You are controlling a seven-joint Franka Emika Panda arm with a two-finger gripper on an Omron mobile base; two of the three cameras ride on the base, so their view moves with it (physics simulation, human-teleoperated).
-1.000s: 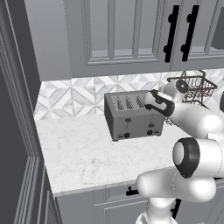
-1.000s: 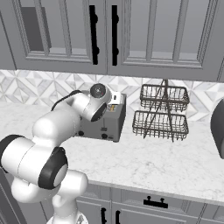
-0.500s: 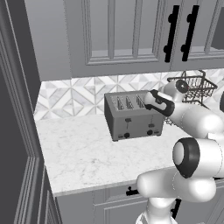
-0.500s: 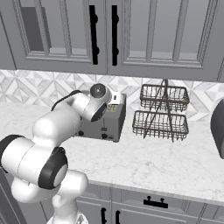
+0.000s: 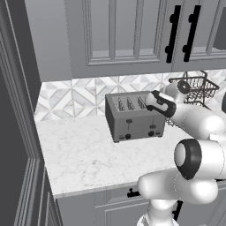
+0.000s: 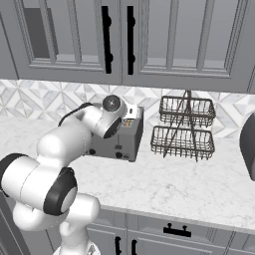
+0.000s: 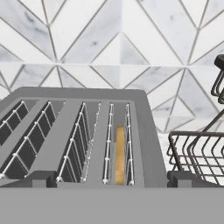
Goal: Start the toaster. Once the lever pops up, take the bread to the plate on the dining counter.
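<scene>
Nothing is being changed over the last second: in both base views the white arm is being kept in the same pose at the right end of the boxy grey metal four-slot toaster (image 5: 134, 117), and nothing on the worktop is being moved. In judgement, the start step is already done; the right one of the two small black levers (image 5: 129, 121) is being seen low on the front face, so it is probably pressed.

The two-finger gripper (image 7: 107, 180) is being held just above the toaster top, its dark finger tips (image 7: 183, 177) set wide apart with nothing between them.

The small tan-brown bread slice (image 7: 120, 153) is being kept on edge, deep in the slot nearest the black wire basket rack (image 6: 185, 127). In the hand view its long axis is running along the slot, from the front face towards the patterned tile backsplash (image 7: 109, 43), and its thin edge is pointing upward. The plate and the dining counter are not being shown.
</scene>
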